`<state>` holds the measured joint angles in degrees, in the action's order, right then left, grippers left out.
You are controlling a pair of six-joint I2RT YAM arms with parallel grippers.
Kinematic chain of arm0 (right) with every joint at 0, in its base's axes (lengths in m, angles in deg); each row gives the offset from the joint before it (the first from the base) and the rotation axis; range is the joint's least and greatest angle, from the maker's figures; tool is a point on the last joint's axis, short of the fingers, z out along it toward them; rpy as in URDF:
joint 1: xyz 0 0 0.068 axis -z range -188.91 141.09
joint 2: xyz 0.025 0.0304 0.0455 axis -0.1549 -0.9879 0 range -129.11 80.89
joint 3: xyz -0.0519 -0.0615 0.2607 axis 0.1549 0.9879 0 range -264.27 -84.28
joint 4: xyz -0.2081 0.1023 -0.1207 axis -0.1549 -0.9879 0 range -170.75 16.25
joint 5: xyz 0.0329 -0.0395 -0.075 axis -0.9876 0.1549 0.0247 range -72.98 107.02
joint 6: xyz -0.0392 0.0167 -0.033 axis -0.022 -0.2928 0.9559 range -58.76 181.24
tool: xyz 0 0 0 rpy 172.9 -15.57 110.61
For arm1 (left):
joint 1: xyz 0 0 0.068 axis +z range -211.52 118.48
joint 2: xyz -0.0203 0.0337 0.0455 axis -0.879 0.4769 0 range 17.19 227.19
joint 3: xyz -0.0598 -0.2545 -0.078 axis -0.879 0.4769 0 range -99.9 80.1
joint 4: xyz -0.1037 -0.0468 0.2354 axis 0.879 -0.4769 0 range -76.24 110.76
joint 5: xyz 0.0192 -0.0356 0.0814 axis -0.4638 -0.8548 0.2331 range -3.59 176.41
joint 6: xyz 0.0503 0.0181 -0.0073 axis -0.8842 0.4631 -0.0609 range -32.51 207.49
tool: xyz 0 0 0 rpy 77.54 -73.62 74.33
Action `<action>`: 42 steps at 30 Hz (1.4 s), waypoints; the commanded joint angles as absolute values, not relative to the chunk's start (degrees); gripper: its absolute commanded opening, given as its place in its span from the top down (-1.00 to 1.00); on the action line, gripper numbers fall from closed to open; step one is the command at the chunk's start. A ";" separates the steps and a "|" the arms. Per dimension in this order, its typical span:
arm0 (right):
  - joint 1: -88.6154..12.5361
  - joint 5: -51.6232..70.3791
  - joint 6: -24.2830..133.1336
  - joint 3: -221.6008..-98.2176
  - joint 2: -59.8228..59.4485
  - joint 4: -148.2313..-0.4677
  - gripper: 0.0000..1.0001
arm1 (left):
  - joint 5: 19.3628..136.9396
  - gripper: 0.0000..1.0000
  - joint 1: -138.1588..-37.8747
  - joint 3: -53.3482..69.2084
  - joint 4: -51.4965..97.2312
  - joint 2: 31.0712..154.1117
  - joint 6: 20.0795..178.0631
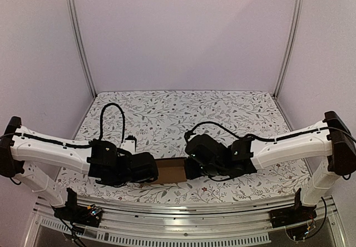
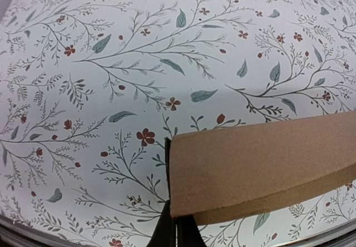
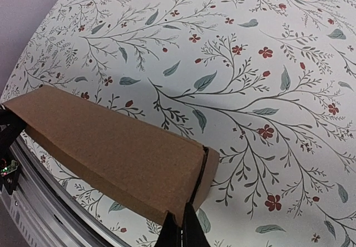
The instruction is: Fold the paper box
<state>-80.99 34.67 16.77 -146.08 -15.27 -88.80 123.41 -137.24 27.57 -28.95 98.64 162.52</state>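
The paper box (image 1: pixel 171 171) is a small plain brown carton lying near the table's front edge, between my two arms. My left gripper (image 1: pixel 156 172) is shut, its tips at the box's left end. In the left wrist view the box (image 2: pixel 261 163) reaches right from the closed fingertips (image 2: pixel 177 231), and its left corner lies over them. My right gripper (image 1: pixel 188 172) is shut at the right end. There the box (image 3: pixel 111 147) runs off to the left, with an end flap (image 3: pixel 210 172) slightly ajar just above the gripper (image 3: pixel 182 233). The box's cardboard shows just beyond each pair of fingers.
The floral tablecloth (image 1: pixel 222 113) covers the table behind the box. A metal rail (image 1: pixel 178 213) runs along the near edge just below the box. Grey walls with aluminium posts (image 1: pixel 80 41) close in the back and sides.
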 commanded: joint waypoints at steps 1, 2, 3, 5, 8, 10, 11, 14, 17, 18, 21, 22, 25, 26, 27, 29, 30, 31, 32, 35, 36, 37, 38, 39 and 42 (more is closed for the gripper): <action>-83.02 34.63 17.71 -143.06 -16.86 -88.09 1.00 | 116.18 1.00 -138.16 29.01 -24.03 100.52 162.00; -83.24 34.82 17.86 -142.77 -16.95 -87.77 0.99 | 116.06 1.00 -138.16 29.15 -23.98 100.36 162.09; -83.40 34.93 17.90 -142.42 -16.87 -87.39 0.97 | 115.97 1.00 -138.17 29.31 -23.97 100.17 162.17; -83.44 35.21 17.91 -142.04 -16.31 -86.88 0.84 | 115.99 1.00 -138.16 29.74 -23.93 99.86 162.48; -83.44 36.23 18.59 -142.05 -14.96 -86.71 0.66 | 116.37 1.00 -138.16 30.47 -23.90 99.81 162.94; -83.41 36.82 19.93 -142.51 -13.58 -86.96 0.58 | 116.40 1.00 -138.18 30.61 -23.89 99.78 163.12; -83.42 37.06 20.70 -142.81 -13.12 -87.17 0.54 | 116.39 1.00 -138.16 30.62 -23.92 99.80 163.16; -83.40 37.67 22.37 -143.90 -11.28 -88.51 0.45 | 116.62 1.00 -138.16 30.62 -24.06 99.80 163.14; -83.43 38.07 24.79 -144.99 -9.30 -90.01 0.35 | 116.89 1.00 -138.18 30.32 -24.31 99.91 162.87; -83.43 38.37 25.75 -145.27 -8.76 -90.54 0.31 | 117.03 1.00 -138.17 30.13 -24.40 99.98 162.70; -83.29 39.55 28.33 -146.99 -7.25 -93.72 0.23 | 117.47 1.00 -138.16 29.59 -24.97 100.09 162.39; -83.34 39.92 29.26 -147.82 -6.91 -94.88 0.23 | 117.52 1.00 -138.16 29.49 -25.09 100.07 162.33; -83.12 40.72 32.11 -149.17 -6.19 -96.75 0.24 | 117.61 1.00 -138.16 29.39 -25.16 100.18 162.29; -83.12 40.70 32.86 -149.55 -5.89 -96.92 0.26 | 117.61 1.00 -138.16 29.32 -25.08 100.22 162.24; -82.93 40.45 34.08 -149.98 -5.66 -96.84 0.29 | 117.68 1.00 -138.16 29.30 -25.10 100.28 162.16; -82.34 39.01 35.63 -150.84 -5.21 -96.63 0.40 | 117.85 1.00 -138.16 29.10 -24.96 100.61 161.69; -81.87 38.27 36.57 -151.39 -5.21 -96.35 0.47 | 117.92 1.00 -138.16 28.98 -24.74 100.75 161.22; -81.27 37.17 36.95 -151.52 -5.17 -95.79 0.55 | 117.96 1.00 -138.17 28.91 -24.50 100.88 160.71; -80.50 35.90 37.33 -151.52 -5.29 -95.04 0.64 | 117.96 1.00 -138.16 28.93 -23.80 100.98 159.94; -78.70 32.44 37.96 -151.19 -5.80 -92.62 0.92 | 117.93 1.00 -138.17 28.94 -21.96 101.12 157.57; -78.31 31.24 38.15 -151.10 -6.09 -91.84 0.99 | 117.82 1.00 -138.16 29.07 -21.23 101.12 156.65; -78.13 30.15 38.76 -150.94 -6.31 -90.77 1.00 | 117.73 1.00 -138.16 29.19 -20.70 101.12 155.89; -77.94 29.79 39.17 -150.48 -6.65 -89.69 1.00 | 117.77 1.00 -138.20 29.27 -20.22 101.09 155.41; -77.87 29.61 39.24 -149.84 -6.84 -88.63 1.00 | 117.79 1.00 -138.16 29.33 -19.67 101.08 154.76; -77.21 28.13 38.52 -146.27 -6.85 -84.88 1.00 | 117.83 1.00 -138.16 29.44 -18.25 101.07 152.48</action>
